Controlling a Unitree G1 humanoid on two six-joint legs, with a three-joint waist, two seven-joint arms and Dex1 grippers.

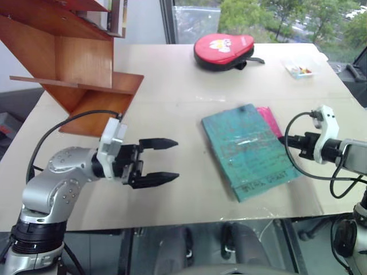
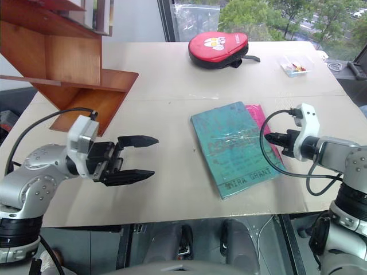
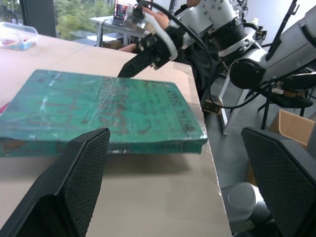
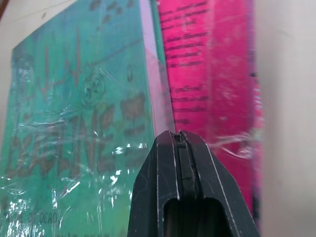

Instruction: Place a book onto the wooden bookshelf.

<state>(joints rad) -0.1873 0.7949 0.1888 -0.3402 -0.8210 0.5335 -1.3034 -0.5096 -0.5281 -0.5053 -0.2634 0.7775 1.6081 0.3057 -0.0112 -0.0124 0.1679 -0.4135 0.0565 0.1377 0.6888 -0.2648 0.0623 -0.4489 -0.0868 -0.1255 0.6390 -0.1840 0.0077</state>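
Note:
The teal-green book [image 1: 249, 150] lies flat on the table, near its front right, partly on top of a pink book [image 1: 267, 119]. My right gripper [image 1: 283, 139] is shut with nothing in it. Its tip sits at the teal book's right edge, over the seam with the pink book [image 4: 207, 74]. My left gripper [image 1: 175, 160] hovers open and level to the left of the book, pointing at it with a gap between them. Its fingers [image 3: 74, 187] frame the book's spine [image 3: 148, 147]. The wooden bookshelf [image 1: 74, 63] stands at the table's far left corner, with upright books on an upper board.
A red paddle case [image 1: 223, 50] lies at the table's far middle, and a small clear box [image 1: 299, 70] of coloured bits at the far right. The book's near corner lies close to the table's front edge [image 1: 229, 216]. Bare tabletop separates the shelf and the book.

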